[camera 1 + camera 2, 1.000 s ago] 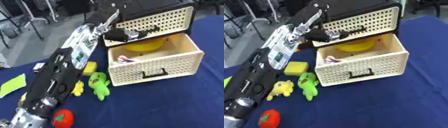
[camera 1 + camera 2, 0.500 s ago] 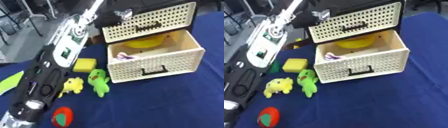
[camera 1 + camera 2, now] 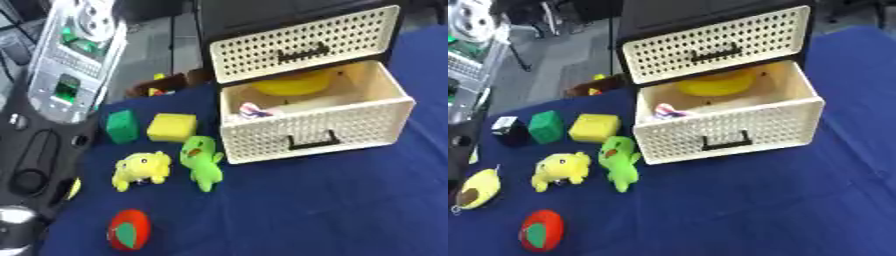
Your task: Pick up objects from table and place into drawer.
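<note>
A: Contents of the pulled-out lower drawer (image 3: 737, 131) of the cream perforated cabinet?
B: Yellow rounded object (image 3: 715, 85) at the back, under the shut upper drawer (image 3: 715, 46); small white, pink and blue item (image 3: 667, 110) at the drawer's 9 o'clock corner.

A: Loose items on the dark blue tablecloth (image 3: 754, 210)?
B: All at 9 o'clock of the drawer. Green plush figure (image 3: 619, 161) just beside the drawer front; yellow plush chick (image 3: 560, 169) next at its 9 o'clock. At 12 o'clock of these, yellow foam block (image 3: 594, 128), then green cube (image 3: 546, 126), then small black cube (image 3: 509, 131). Yellow avocado-shaped toy (image 3: 476, 189) at the 9 o'clock edge of the right eye view. Red round toy with a green patch (image 3: 541, 229) at 6 o'clock of the chick, well apart from the drawer.

A: Robot parts visible?
B: Silver and black left arm (image 3: 74, 65) along the 9 o'clock side, rising toward 11 o'clock, with green circuit boards in its casing. Neither hand in either view, so fingers impossible to judge.

A: Beyond the table?
B: Grey floor at 11 o'clock; small brown and yellow object (image 3: 592, 85) just past the table edge, too unclear to name.
</note>
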